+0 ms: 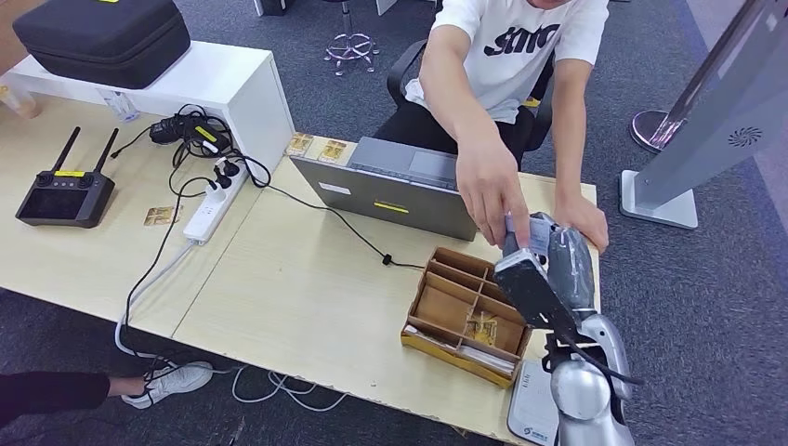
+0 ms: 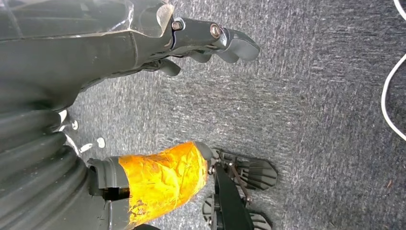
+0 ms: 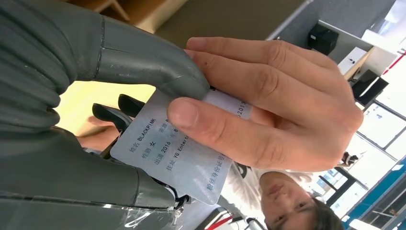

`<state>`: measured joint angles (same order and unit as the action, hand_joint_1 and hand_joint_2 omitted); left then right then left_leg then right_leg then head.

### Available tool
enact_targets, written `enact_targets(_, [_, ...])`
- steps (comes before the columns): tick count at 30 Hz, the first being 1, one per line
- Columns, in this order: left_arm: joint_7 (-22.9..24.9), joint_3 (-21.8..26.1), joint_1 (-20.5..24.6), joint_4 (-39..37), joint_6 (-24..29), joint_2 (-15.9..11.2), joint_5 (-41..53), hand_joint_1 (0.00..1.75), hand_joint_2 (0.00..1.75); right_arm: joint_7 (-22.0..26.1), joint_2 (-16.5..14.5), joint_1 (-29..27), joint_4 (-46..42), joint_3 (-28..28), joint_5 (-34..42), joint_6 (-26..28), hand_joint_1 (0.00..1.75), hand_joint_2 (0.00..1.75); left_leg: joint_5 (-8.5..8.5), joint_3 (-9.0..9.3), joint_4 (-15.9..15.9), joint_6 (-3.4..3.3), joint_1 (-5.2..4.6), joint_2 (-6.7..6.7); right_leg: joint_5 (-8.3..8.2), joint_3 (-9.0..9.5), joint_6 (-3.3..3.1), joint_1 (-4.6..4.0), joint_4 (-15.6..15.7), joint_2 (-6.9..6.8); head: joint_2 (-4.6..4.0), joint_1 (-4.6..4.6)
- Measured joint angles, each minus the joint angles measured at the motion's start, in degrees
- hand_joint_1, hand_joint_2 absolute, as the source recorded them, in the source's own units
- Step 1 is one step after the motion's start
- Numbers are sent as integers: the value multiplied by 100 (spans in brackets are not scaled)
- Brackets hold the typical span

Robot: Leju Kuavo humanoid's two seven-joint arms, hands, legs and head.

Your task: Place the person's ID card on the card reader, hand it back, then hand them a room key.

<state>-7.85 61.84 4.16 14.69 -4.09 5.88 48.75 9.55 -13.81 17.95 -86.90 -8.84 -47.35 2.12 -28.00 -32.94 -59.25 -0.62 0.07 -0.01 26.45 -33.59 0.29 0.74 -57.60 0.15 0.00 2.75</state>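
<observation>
Here the right hand [image 1: 544,265] is raised over the table's [image 1: 307,297] right end, at about 4 o'clock in the head view, with the ID card [image 3: 179,148] pinched between its thick grey thumb and its darker fingers [image 3: 112,112]. The person's hand [image 3: 268,103] grips the same card from the other side, thumb on its printed face and fingers behind it, so both hold it at once. In the head view that hand [image 1: 492,190] reaches down from 12 o'clock, and the card's pale edge [image 1: 518,226] shows just between it and the robot's hand.

The card reader [image 1: 532,404] lies flat at the table's near edge, at 5 o'clock, partly under the right arm. Just beside it, toward 11 o'clock, stands a wooden tray [image 1: 465,311] of compartments with a gold-patterned card [image 1: 481,325] in one of them. A laptop [image 1: 395,190] sits beyond the tray, toward 11 o'clock of it.

The left hand [image 2: 191,45] hangs over grey carpet [image 2: 311,120], holding nothing, its fingers loosely apart.
</observation>
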Motion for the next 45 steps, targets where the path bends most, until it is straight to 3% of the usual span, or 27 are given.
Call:
enact_targets(4, [75,-3,10,0,14,-19,124,0,175,-206,-113,510,379,-54,-44,-56,175,175,0,-1,0,0,0,-12,1,1,0,0,0,-9,0,-1])
enact_targets(5, [90,-3,10,0,17,-22,145,0,175,-220,-135,594,467,-62,-45,-73,155,175,1,-2,0,0,0,-16,1,1,0,0,0,-11,0,-1])
enact_targets(8, [126,-3,11,-1,20,-30,195,0,175,-231,-185,761,706,-91,-51,-91,24,175,0,-5,0,0,1,-20,1,1,1,0,1,-13,-1,0])
enact_targets(9, [131,-4,11,-2,22,-31,206,0,175,-232,-195,791,776,-98,-50,-98,0,175,0,-5,0,0,1,-20,2,1,1,1,2,-13,-1,-1])
enact_targets(22, [151,-5,5,-1,52,-24,216,0,175,-38,-246,518,863,-311,0,-163,0,175,-2,-6,-1,-3,0,-16,4,-2,6,1,7,-11,0,-1])
enact_targets(32, [158,23,-37,-1,159,46,109,0,175,677,62,-774,-999,-589,517,166,0,175,-11,-9,-1,-3,0,-18,8,-4,7,1,9,-12,0,-1])
enact_targets(39, [122,163,-62,0,201,127,53,0,175,1043,327,-1974,-2022,-908,-249,815,0,175,-19,-9,0,-2,-1,-15,11,-4,10,1,11,-10,-1,0])
enact_targets(45, [120,213,-62,0,208,168,50,0,175,1056,413,-2295,-2263,-1078,-311,885,0,175,-18,-5,0,-1,0,-10,11,-3,8,0,10,-9,0,0])
